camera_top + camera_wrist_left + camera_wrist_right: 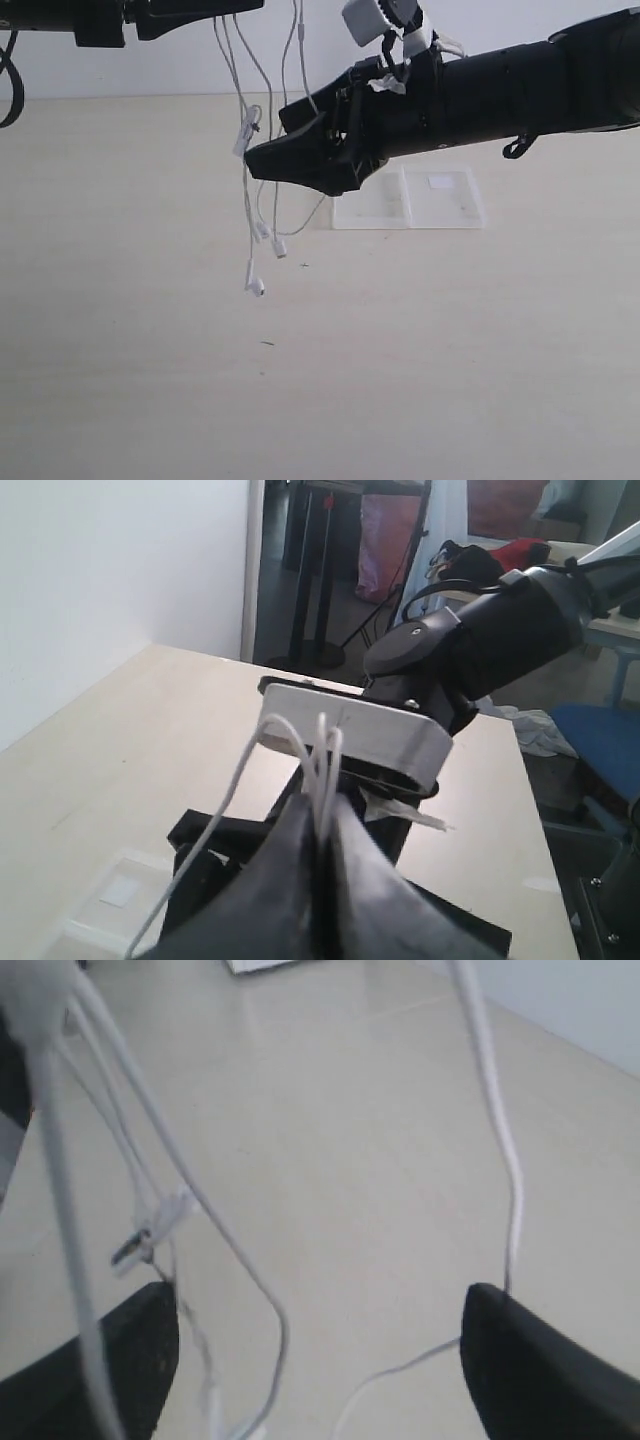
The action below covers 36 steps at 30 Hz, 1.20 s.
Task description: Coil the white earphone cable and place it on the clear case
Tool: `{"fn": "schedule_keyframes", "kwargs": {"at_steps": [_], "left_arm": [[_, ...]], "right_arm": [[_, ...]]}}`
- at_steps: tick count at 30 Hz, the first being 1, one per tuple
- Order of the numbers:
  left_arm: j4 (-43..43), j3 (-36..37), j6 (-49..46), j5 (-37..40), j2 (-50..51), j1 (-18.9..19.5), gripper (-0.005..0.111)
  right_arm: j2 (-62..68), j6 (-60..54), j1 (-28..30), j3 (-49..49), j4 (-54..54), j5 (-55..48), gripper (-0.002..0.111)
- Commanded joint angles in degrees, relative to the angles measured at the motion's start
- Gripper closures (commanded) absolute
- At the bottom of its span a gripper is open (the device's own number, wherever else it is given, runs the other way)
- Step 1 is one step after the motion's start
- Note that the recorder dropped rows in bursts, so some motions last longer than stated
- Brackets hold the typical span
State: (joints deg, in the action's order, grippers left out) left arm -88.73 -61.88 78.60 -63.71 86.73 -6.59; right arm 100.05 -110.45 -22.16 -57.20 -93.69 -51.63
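The white earphone cable [248, 190] hangs in several loose strands from the top of the exterior view, its earbuds dangling just above the table. My left gripper [322, 815] is shut on a bunch of these strands [322, 765]; in the exterior view it sits at the top edge [235, 10]. My right gripper [268, 138] reaches in from the right, open. Its fingers [530, 1370] stand wide apart, with cable strands [500, 1130] and the inline piece [150, 1235] hanging between and beside them. The clear case [440, 200] lies flat on the table behind the right arm, also visible in the left wrist view [105, 905].
The light table [320, 400] stretches wide in front of the hanging cable. The right arm [480, 640] with its white camera block [360, 730] is to the right of the left gripper. A white wall [120, 70] runs behind the table.
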Motion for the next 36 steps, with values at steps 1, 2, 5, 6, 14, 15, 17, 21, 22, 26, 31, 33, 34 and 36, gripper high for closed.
{"fn": "schedule_keyframes", "kwargs": {"at_steps": [1,2,5,6,14,15,17,21,22,26,31,33,34,36], "left_arm": [[0.65,-0.11,-0.18,1.08,0.00,-0.01,0.107],[0.65,-0.11,-0.18,1.08,0.00,-0.01,0.107],[0.61,-0.11,-0.18,0.83,0.00,-0.01,0.107],[0.46,-0.11,-0.18,0.83,0.00,-0.01,0.107],[0.23,-0.11,-0.18,0.83,0.00,-0.01,0.107],[0.23,-0.11,-0.18,0.83,0.00,-0.01,0.107],[0.23,-0.11,-0.18,0.83,0.00,-0.01,0.107],[0.23,-0.11,-0.18,0.43,0.00,-0.01,0.107],[0.23,-0.11,-0.18,0.30,0.00,-0.01,0.107],[0.23,-0.11,-0.18,0.05,0.00,-0.01,0.107],[-1.27,-0.11,-0.18,0.03,0.00,-0.01,0.107],[-1.88,-0.11,-0.18,0.03,0.00,-0.01,0.107],[-1.88,-0.11,-0.18,0.03,0.00,-0.01,0.107],[-1.88,-0.11,-0.18,0.03,0.00,-0.01,0.107]], "right_arm": [[-0.05,2.80,0.19,-0.40,1.01,6.61,0.035],[-0.05,2.80,0.19,-0.40,0.60,7.33,0.035],[-0.05,0.86,0.19,-0.40,-0.83,7.55,0.035],[-0.05,0.19,0.19,-0.40,-1.66,7.55,0.035],[-0.05,-3.23,0.19,-0.40,-6.25,9.36,0.035],[-0.05,-3.94,0.19,-0.40,-6.25,9.36,0.035],[-0.05,-5.72,0.19,-0.55,-6.25,8.05,0.035],[-0.05,-9.47,0.19,-0.77,-6.25,-0.38,0.035],[-0.05,-9.47,0.19,-0.86,-6.25,-0.67,0.035],[-0.05,-10.14,0.19,-0.91,-6.25,-2.65,0.037],[-0.05,-9.89,0.19,-0.91,-2.70,1.81,0.038],[-0.05,-10.14,0.19,-1.45,-2.70,1.45,0.038],[-0.05,-10.14,0.19,-1.75,-2.70,0.88,0.038],[-0.05,-10.14,0.19,-2.56,-2.70,-1.03,0.038]]}}
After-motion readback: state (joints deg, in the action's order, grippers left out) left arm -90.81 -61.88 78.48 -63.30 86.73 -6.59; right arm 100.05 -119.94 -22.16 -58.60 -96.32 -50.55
